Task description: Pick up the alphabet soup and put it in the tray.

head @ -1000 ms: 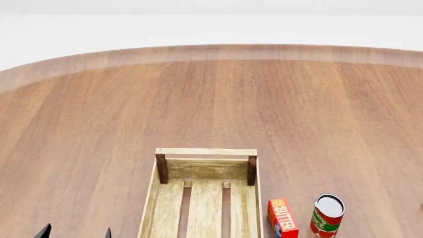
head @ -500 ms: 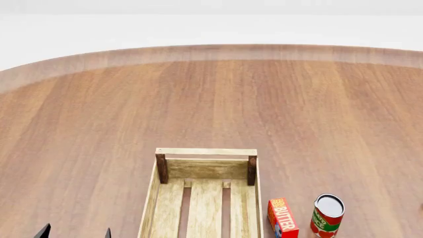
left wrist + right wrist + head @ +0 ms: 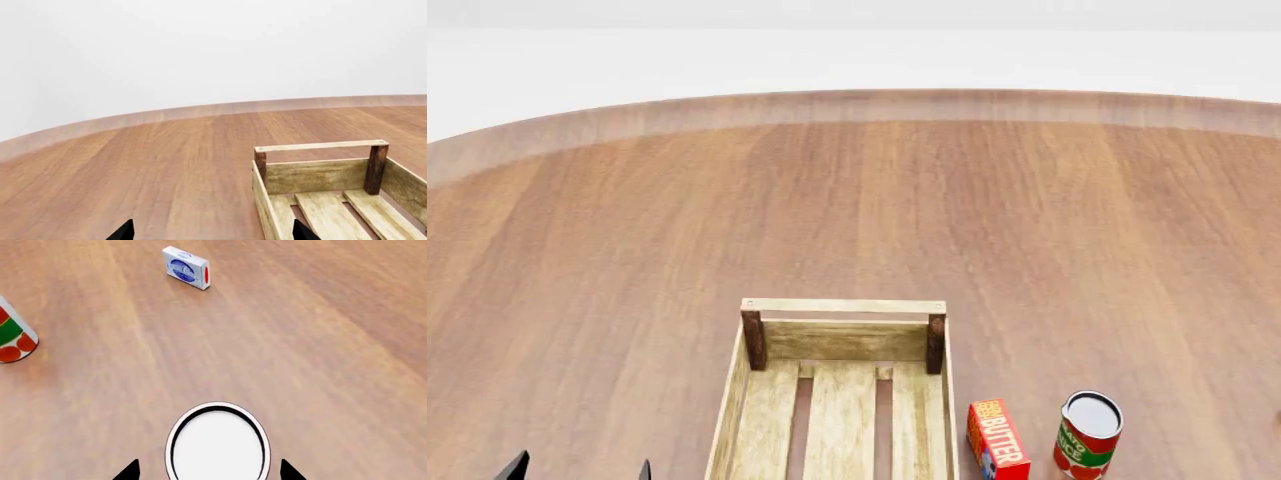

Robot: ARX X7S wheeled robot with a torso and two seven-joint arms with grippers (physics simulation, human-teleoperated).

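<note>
one tray on the tabletop; one butter box, one red-and-green can beside it. alphabet soup – only its pale lid shows – sits between the right hand tips, spread wide, gripping nothing; left hand likewise open, empty.

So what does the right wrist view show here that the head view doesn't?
Only the right wrist view shows a can's pale round lid seen from above, sitting between the spread fingertips of the right hand. Its label is hidden, so I cannot confirm it is the alphabet soup.

Only the head view shows the tray, nothing in the part that shows, and the left hand at the bottom edge.

Both show the red-and-green can and the wooden table.
</note>
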